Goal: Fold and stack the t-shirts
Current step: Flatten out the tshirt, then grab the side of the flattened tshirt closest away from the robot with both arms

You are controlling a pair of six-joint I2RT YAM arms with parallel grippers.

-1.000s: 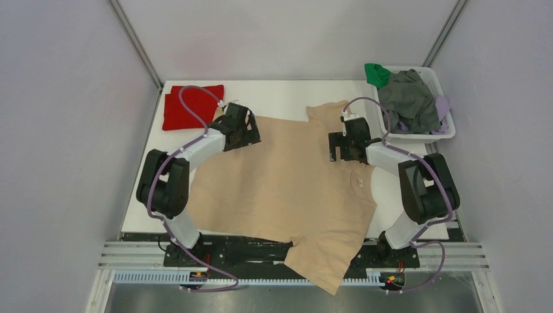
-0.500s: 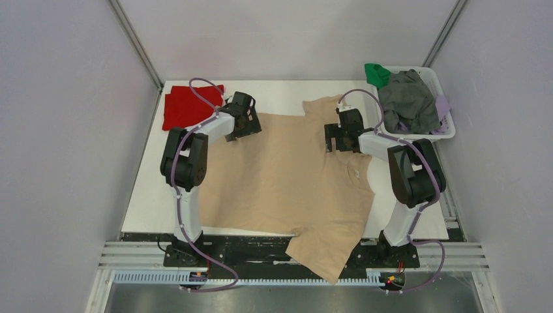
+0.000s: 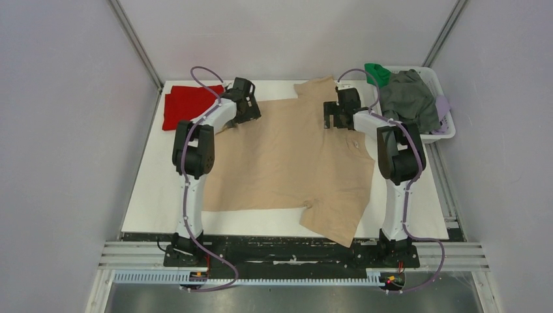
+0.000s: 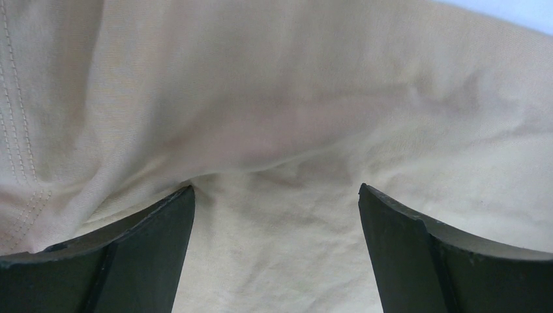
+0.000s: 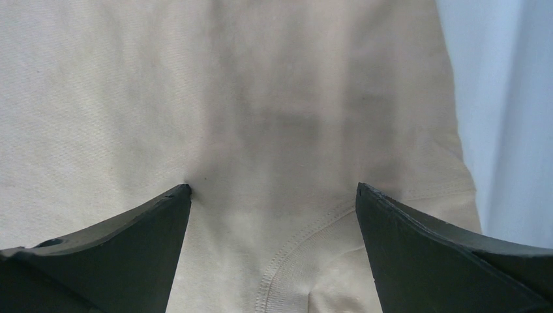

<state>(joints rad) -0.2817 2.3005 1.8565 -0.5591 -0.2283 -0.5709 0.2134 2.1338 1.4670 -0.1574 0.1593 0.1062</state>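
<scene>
Both pairs of jaws stand apart on the beige t-shirt (image 3: 287, 156) near the table's (image 3: 156, 195) far edge; closing may pinch only one layer, bunching it.

Left arm (image 3: 215, 116) hides one edge of the red t-shirt (image 3: 184, 108)

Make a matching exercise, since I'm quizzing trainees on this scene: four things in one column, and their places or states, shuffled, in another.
Things:
1. tan shirt
2. red shirt
3. basket
4. green cloth

Places or states:
a. folded, far left
b. spread out, centre
c. draped over the basket's far rim
d. white, far right

Pairs: 1-b, 2-a, 3-d, 4-c
</scene>
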